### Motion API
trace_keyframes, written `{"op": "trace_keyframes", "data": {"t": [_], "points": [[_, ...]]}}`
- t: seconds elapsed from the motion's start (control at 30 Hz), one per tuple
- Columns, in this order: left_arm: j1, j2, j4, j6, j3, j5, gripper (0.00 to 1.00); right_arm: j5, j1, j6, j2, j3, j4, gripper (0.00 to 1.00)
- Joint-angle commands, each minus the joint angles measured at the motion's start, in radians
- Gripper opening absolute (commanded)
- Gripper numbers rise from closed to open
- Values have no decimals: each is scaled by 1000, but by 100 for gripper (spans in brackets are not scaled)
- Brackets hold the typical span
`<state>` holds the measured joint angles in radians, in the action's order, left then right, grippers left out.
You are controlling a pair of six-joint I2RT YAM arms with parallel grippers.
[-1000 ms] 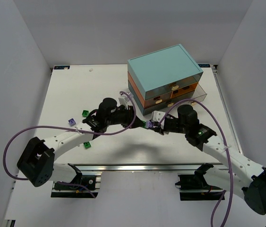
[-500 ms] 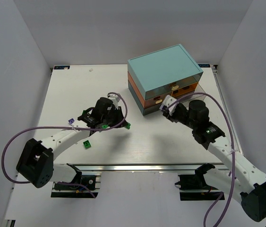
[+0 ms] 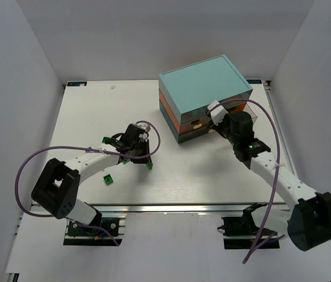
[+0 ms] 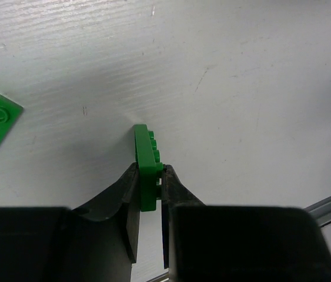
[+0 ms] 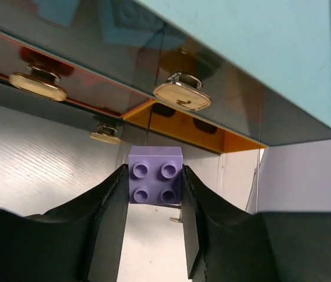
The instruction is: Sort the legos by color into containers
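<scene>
Mid-delivery: one lego in each grip, to be filed by colour.
Top view: chest at one o'clock on the table, a loose green lego at eight. Left wrist: left gripper pinches a thin studded green plate on edge. Right wrist: right gripper clamps a glossy square lilac brick before smoky drawer fronts; next it likely needs an open drawer.
</scene>
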<state>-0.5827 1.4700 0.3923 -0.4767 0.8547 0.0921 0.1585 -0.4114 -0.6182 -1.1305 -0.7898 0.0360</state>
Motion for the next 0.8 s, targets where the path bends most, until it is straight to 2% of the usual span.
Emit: {"op": "trace_keyframes", "data": {"t": [0.0,0.03,0.07,0.1,0.2,0.3,0.53,0.57,0.67,0.7,0.77], "points": [[1,-7,30,23,15,-15,20,72,19,-17,-26,-71,79,0],[1,-19,25,23,11,-18,25,73,22,-14,-32,-80,77,0],[1,-25,25,23,7,-17,39,82,23,-15,-46,-83,79,0],[1,-31,23,23,6,-23,45,82,28,-15,-52,-86,77,0],[1,-51,26,24,4,-23,62,92,48,-23,-90,-98,81,0],[1,-83,28,24,-2,-26,74,84,72,-25,-121,-109,81,0],[1,-218,45,33,-8,-43,77,79,89,-6,-169,-135,65,1],[1,-238,51,33,-6,-55,80,76,92,-5,-175,-135,67,6],[1,-303,95,38,12,-149,82,70,100,11,-192,-152,47,26],[1,-312,111,38,21,-194,83,62,103,15,-193,-155,35,37],[1,-330,143,35,30,-227,84,52,108,24,-190,-154,31,48]]}}
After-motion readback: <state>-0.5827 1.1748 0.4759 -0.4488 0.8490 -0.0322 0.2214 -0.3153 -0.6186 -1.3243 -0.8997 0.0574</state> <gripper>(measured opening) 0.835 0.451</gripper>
